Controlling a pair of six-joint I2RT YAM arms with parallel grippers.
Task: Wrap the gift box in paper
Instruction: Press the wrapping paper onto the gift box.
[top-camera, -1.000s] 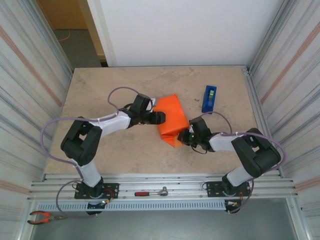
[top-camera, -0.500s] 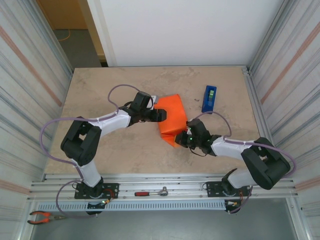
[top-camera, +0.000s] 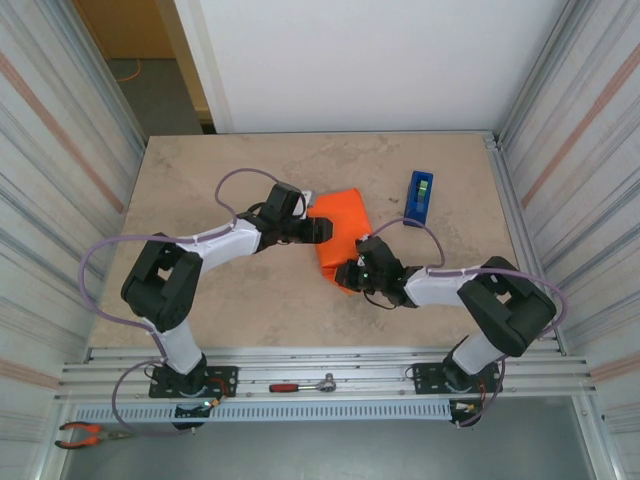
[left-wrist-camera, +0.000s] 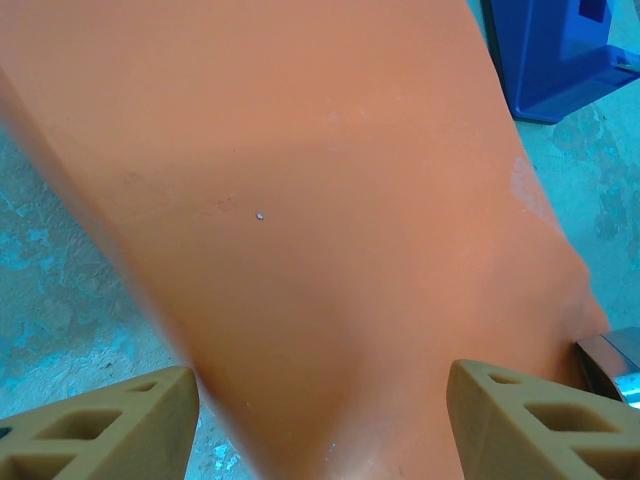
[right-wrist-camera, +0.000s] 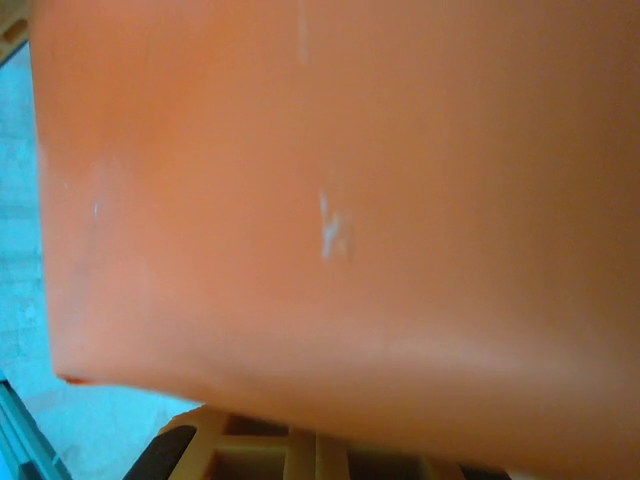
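Orange is pretty much all I'm getting on both wrist feeds right now. From the top cam, the gift box (top-camera: 342, 222) is sitting about mid-table, a bit right of centre, with the paper (top-camera: 336, 264) bunching around it and spilling out toward the near side as a pointed flap. The left hand (top-camera: 322, 230) is reaching in from the left and meeting the left edge of the orange bundle. On its wrist cam, the two tan fingertips (left-wrist-camera: 110, 430) are standing wide apart, with a tapering bit of orange running down between them. I can't tell if the pads are actually pressing on it or just flanking it. The right hand (top-camera: 348, 272) is coming in low from the right and parking at the near tip of the paper. Its jaws are closed tight, and on its wrist cam the sheet is lying right across the top of the tan fingers (right-wrist-camera: 290, 455). I can't make out whether any paper is pinched between them. The blue tape dispenser (top-camera: 418, 197) is standing on the table (top-camera: 220, 180) off to the right and farther back, clear of the bundle, and it's also peeking into the top right corner of the left wrist feed. A ratchet (top-camera: 305, 384) and pliers (top-camera: 85, 433) are lying on the rail by the arm bases.
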